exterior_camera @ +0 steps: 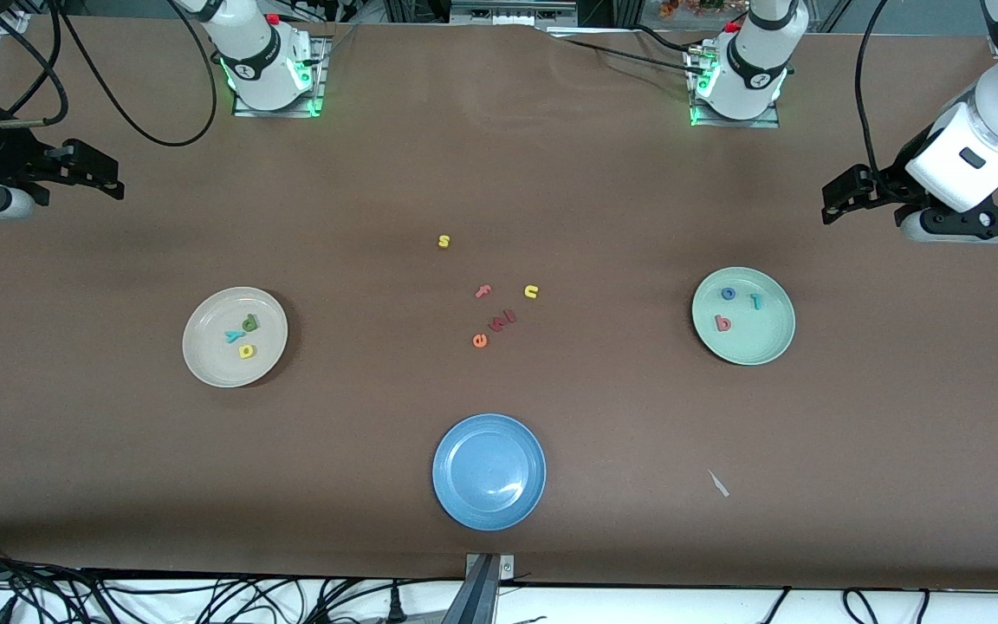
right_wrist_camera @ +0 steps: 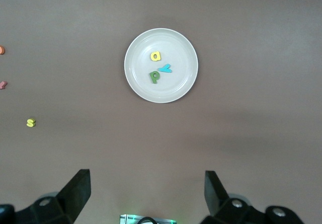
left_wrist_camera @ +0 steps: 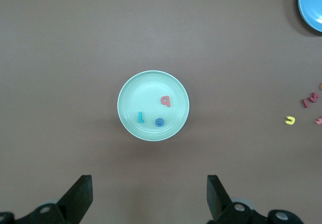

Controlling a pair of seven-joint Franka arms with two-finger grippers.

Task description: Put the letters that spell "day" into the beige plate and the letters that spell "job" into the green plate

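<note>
Lying flat in green plate (exterior_camera: 766,342): j (exterior_camera: 756,301)

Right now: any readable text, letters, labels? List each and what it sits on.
"d", "a", "y": foam letters in the beige plate.
"j", "o", "b": foam letters in the green plate.
"s", "f", "u", "e": loose on the table.
Red pieces beside the "e": unreadable.
Round marks on the arm bases: too small.
</note>
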